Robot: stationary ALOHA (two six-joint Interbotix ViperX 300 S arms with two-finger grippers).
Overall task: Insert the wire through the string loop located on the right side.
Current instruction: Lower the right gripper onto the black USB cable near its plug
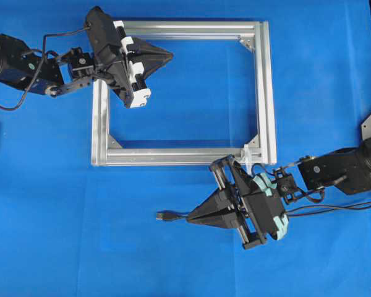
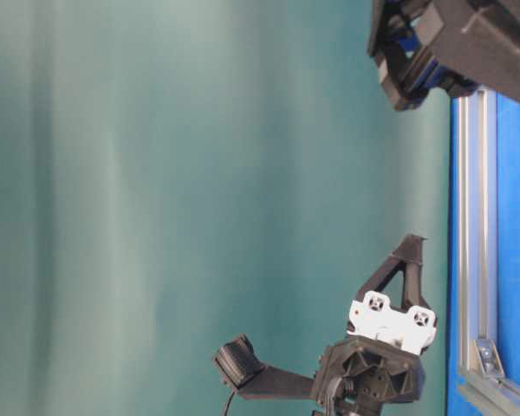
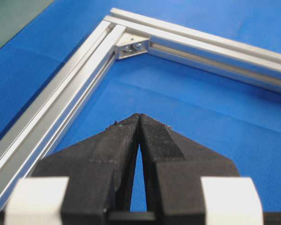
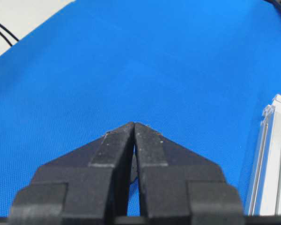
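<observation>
Right gripper [image 1: 190, 216]: black fingers pressed together tip to tip, pinching nothing, pointing toward the left of the overhead view, hanging over the blue mat [image 1: 80, 235] just below the frame's lower bar. Wire [image 1: 173, 216]: thin and black, lying flat on the mat; its plug end sits just beyond the right gripper's fingertips, and its long axis runs left to right in line with that gripper, the rest hidden beneath it. String loop [image 1: 247, 153]: small, white, at the lower right corner of the aluminium frame [image 1: 269, 93], up and to the right of the right gripper's tips, close by the right wrist. Judgement: the right arm is much the nearer to both wire and loop. Left gripper [image 1: 167, 55]: fingers likewise closed on nothing, poised over the frame's upper left region, pointing right, well apart from the wire. Containers: none in view; the frame encloses only bare mat.
</observation>
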